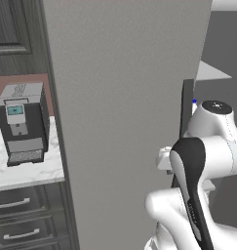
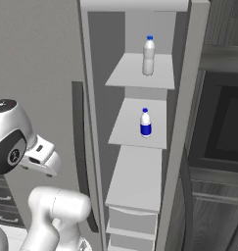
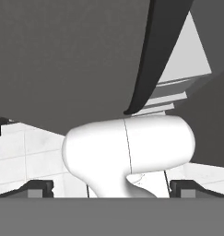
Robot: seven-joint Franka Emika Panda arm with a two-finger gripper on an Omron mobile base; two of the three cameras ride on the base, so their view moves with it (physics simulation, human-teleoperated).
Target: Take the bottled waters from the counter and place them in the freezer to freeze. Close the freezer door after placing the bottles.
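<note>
- Both bottled waters stand inside the freezer (image 2: 189,98): the pale bottle (image 2: 148,56) sits toward the front of the upper shelf (image 2: 125,73), and the bottle with the dark blue band (image 2: 145,123) stands on the shelf below (image 2: 125,132), toward its middle.
- The worktop (image 1: 27,171) carries a coffee machine (image 1: 21,122) and no bottles where it shows, so the placing part looks finished.
- The freezer door (image 1: 125,122) hangs swung out, its dark bar handle (image 2: 80,147) off to the far right; closing it is what remains.
- The gripper (image 3: 111,189) has its fingertips (image 3: 37,188) spread wide apart with nothing between them.
- It looks near the handle of the other, shut door; pushing the freezer door shut seems the next step.
</note>
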